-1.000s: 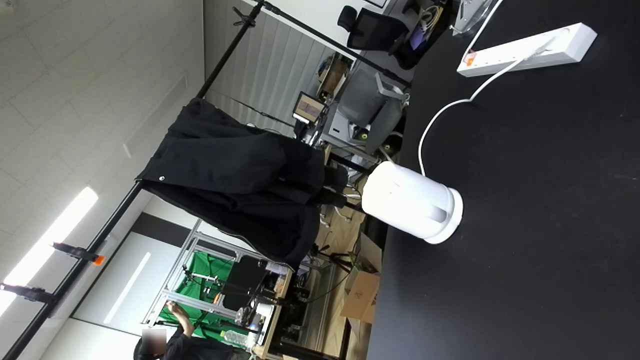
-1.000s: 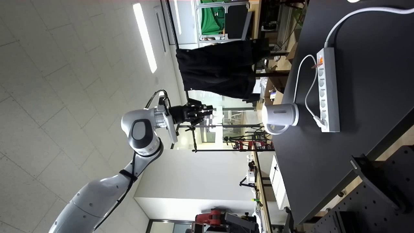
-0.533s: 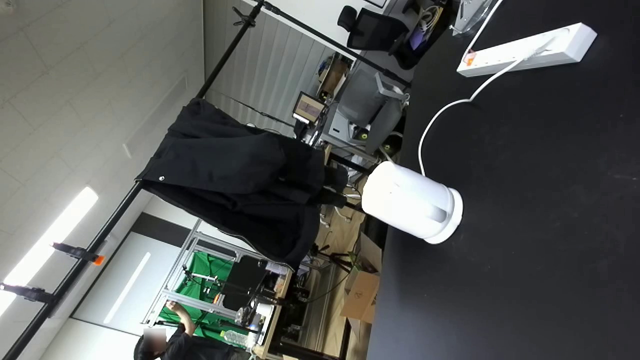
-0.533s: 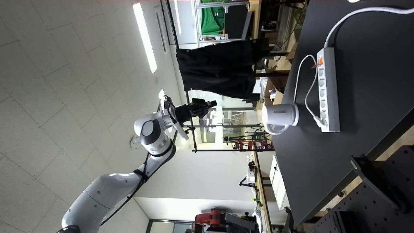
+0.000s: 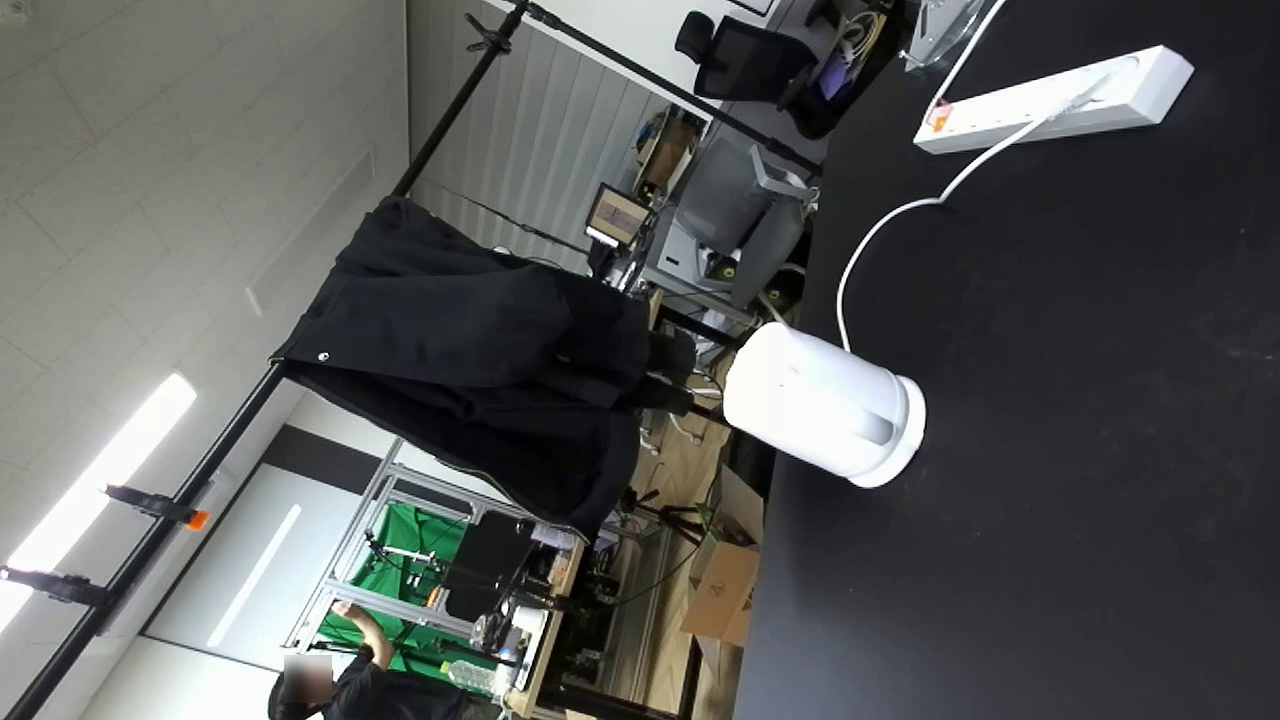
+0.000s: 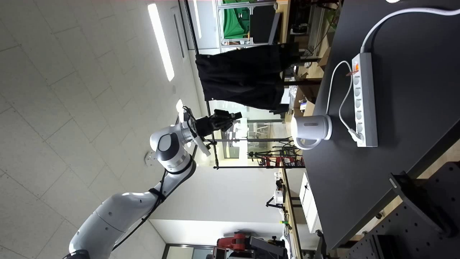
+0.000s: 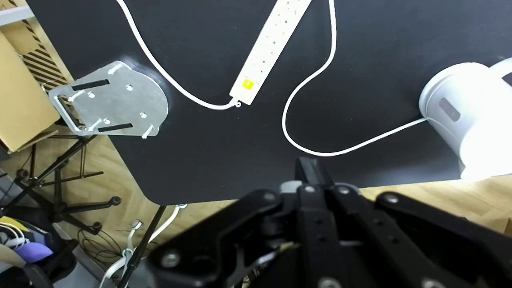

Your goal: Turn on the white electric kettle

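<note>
The gripper (image 7: 311, 170), its jaws drawn together on nothing, hung well above the black table (image 7: 200, 160), while the white electric kettle (image 7: 474, 114) stood upright near the table's edge, lower and to the wrist view's right, handle (image 7: 500, 67) facing away.

In the wrist view, the flat silver metal plate (image 7: 116, 102) overhangs the left edge of the flat black counter (image 7: 208, 160), near the lower-left corner. Rightward, back from the lower edge, lies the long white plastic power strip (image 7: 270, 48); farther right, near that edge, stands the round white plastic kettle (image 7: 474, 108).
</note>
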Controlling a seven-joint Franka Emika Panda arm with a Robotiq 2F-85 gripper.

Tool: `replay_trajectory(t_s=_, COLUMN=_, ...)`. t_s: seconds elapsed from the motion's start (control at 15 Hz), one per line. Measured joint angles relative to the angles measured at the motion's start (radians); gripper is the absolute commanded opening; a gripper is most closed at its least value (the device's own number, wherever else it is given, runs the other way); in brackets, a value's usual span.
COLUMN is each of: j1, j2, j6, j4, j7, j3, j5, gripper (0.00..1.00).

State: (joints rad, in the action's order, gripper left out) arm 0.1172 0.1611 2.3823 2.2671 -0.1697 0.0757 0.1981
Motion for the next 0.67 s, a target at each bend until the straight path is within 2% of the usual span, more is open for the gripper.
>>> replay_trajectory(t_s=0.53, j1=0.0, j2=0.0, j6=0.0, j4=0.0, j7=0.0, j3=0.0, j5=0.0, gripper=0.0)
replay_trajectory(t_s=0.67, j1=0.001, j2=-0.004, j6=0.032, j4=0.001, j7=-0.04, j3=-0.004, j5=0.027, gripper=0.0)
